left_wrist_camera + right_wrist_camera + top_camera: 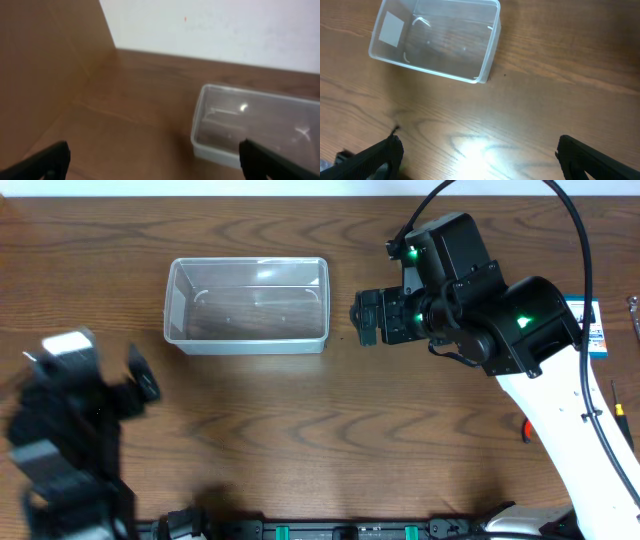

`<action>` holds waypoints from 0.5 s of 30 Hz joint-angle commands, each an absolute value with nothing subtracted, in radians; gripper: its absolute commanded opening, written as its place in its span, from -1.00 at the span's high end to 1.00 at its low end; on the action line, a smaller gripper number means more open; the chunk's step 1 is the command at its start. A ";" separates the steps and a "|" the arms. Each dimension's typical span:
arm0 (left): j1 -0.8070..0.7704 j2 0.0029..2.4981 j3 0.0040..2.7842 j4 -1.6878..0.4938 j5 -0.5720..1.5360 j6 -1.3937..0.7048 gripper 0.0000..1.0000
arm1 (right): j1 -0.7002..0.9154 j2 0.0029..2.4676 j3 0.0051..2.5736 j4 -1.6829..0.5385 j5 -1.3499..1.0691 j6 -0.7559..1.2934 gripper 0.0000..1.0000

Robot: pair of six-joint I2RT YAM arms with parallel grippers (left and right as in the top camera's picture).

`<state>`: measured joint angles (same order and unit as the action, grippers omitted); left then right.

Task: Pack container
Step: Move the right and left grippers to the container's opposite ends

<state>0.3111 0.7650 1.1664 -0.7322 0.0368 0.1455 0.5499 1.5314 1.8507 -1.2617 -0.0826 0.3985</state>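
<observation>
plastic container (pixel 247 340) rests on my wood table (pixel 300 430), right fingers (pixel 585 157) spread wide just beside its end, left fingers (pixel 45 160) likewise spread, slightly farther from it.

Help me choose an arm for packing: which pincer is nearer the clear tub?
The right pincer: it sits just off the container's right end, while the left pincer hangs slightly farther away, toward the near left.

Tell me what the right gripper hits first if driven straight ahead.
Probably the bare table just short of the container, since the open right gripper angles downward. Depth is unclear; it might reach the container's near end wall instead.
</observation>
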 commanded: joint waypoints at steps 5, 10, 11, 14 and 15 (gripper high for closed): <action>0.334 1.124 1.348 -0.810 0.207 0.160 -0.96 | 0.550 1.530 1.860 -1.252 -0.094 0.419 -0.98; 0.334 1.297 1.348 -0.866 0.218 0.127 -0.96 | 0.550 1.530 1.860 -1.237 -0.096 0.431 -0.98; 0.337 1.326 1.352 -0.861 0.218 0.127 -0.96 | 0.551 1.530 1.860 -1.233 -0.096 0.447 -0.98; 0.347 1.405 1.421 -0.873 0.229 0.127 -0.96 | 0.551 1.530 1.860 -1.215 -0.094 0.457 -0.99; 0.350 1.429 1.471 -0.888 0.233 0.127 -0.96 | 0.551 1.530 1.860 -1.201 -0.085 0.456 -0.99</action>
<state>0.3367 1.3926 1.3590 -0.8715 0.2050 0.1341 0.5499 1.5314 1.8507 -1.2201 -0.0910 0.4309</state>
